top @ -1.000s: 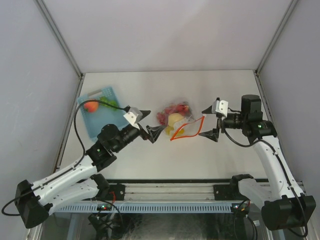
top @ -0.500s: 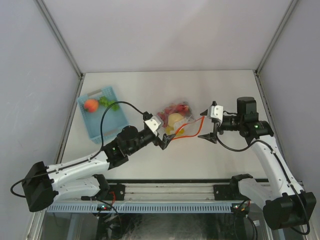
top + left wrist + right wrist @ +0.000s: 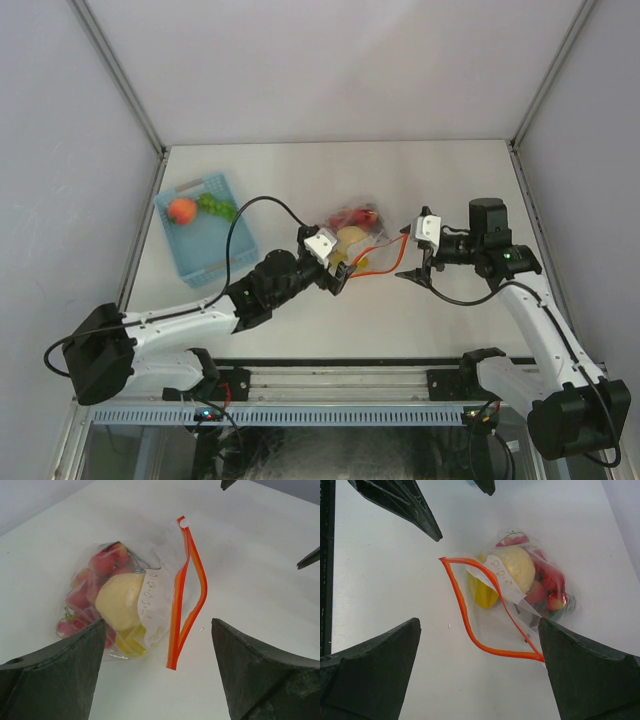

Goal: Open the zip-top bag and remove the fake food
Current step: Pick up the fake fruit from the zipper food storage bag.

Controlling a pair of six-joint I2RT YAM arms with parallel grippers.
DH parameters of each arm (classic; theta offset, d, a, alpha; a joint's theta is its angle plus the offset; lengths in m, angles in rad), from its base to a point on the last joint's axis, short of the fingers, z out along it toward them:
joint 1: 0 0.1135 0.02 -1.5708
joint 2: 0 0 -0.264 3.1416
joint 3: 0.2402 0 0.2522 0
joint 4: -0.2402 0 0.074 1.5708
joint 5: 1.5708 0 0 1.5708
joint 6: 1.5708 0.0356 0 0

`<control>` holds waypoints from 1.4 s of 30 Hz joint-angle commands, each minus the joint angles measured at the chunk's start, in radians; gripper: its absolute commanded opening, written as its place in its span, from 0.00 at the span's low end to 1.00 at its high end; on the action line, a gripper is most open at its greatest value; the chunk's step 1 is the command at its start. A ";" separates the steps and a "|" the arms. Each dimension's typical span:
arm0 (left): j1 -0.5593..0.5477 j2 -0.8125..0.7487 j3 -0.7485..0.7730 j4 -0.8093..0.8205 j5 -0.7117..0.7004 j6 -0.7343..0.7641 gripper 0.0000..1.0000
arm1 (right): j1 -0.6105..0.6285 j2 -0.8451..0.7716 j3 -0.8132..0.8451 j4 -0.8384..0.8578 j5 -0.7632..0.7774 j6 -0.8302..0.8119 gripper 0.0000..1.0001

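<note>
The zip-top bag (image 3: 362,243) lies mid-table, its orange zip strip (image 3: 385,262) parted into a loop that faces the near right. The fake food (image 3: 349,226), red pieces and a pale yellow one, is inside it. My left gripper (image 3: 336,267) is open just left of the bag. In the left wrist view its fingers frame the bag (image 3: 125,605) and the strip's near end (image 3: 173,660) without touching them. My right gripper (image 3: 405,251) is open at the strip's right corner. The right wrist view shows the strip (image 3: 470,630) between my fingers and the food (image 3: 520,572) beyond.
A light-blue basket (image 3: 200,262) sits at the left with an orange fruit (image 3: 181,210) and a green piece (image 3: 218,207) in it. Grey walls close the table on three sides. The arm bases and a rail run along the near edge.
My left arm has reached right, from beside the basket up to the bag's left side. My right gripper has moved slightly down. The bag has not moved.
</note>
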 commanded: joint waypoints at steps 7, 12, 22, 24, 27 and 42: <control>-0.005 0.103 0.114 0.043 0.023 -0.063 0.84 | 0.033 0.001 -0.036 0.093 0.043 -0.033 0.98; -0.007 0.201 0.158 0.032 0.024 -0.068 0.81 | 0.048 -0.001 -0.065 0.126 0.045 -0.054 0.92; -0.005 0.308 0.220 -0.028 -0.004 -0.061 0.46 | 0.092 -0.002 -0.154 0.199 0.058 -0.187 0.52; 0.002 0.304 0.216 -0.029 0.001 -0.067 0.25 | 0.108 0.004 -0.168 0.210 0.060 -0.236 0.40; 0.025 0.271 0.211 -0.032 0.030 -0.096 0.01 | 0.133 0.013 -0.197 0.255 0.071 -0.306 0.28; 0.071 0.197 0.125 0.055 0.212 -0.199 0.00 | 0.252 0.208 -0.308 0.682 0.198 -0.433 0.10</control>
